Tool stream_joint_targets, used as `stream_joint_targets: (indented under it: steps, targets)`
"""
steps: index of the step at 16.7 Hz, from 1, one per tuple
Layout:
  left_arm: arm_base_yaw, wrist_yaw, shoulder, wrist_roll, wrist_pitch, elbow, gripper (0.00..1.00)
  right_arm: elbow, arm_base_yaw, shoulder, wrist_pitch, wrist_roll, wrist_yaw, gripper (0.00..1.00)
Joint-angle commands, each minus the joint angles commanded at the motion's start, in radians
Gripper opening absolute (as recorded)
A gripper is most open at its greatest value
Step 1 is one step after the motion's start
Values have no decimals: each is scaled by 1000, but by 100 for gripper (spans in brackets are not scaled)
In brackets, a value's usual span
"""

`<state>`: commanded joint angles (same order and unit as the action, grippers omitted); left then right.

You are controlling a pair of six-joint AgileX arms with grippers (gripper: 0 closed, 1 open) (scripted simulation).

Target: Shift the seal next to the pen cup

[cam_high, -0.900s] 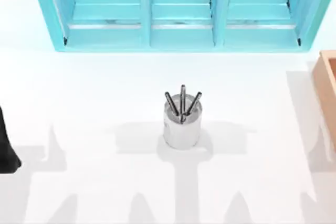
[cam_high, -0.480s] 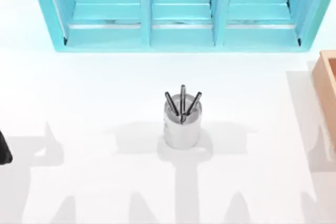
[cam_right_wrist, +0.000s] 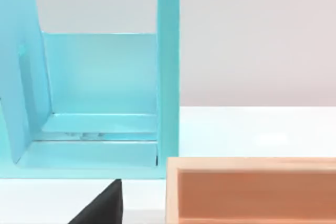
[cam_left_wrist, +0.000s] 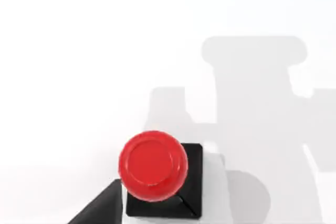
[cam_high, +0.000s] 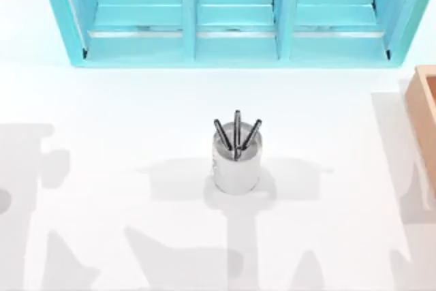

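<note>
Pens stand in the pen cup [cam_high: 236, 163] mid-desk, before a turquoise shelf [cam_high: 231, 15]; a wooden box [cam_high: 424, 110] sits at the right edge. Left wrist view: the seal [cam_left_wrist: 157, 174] on bare white desk [cam_left_wrist: 79, 77], probably light, stiff, its glossy knob slippery, so grip the block. I cannot tell either gripper's opening.

Seal [cam_left_wrist: 157, 174] base partly behind knob

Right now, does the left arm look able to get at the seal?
Probably yes. In the left wrist view the seal sits upright on the white table directly under that arm's camera, with nothing standing around it. One dark gripper finger shows beside its black base.
</note>
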<state>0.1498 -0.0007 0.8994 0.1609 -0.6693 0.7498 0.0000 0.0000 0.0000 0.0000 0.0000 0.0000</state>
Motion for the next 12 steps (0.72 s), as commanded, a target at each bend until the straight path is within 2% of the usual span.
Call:
stream_joint_targets:
  steps: [6,12]
  targets:
    - [85,0,535,92,-390,419,100,0,0,0,0,0,0,100]
    - [134,1,821,145,-598,683,100,0,0,0,0,0,0,100]
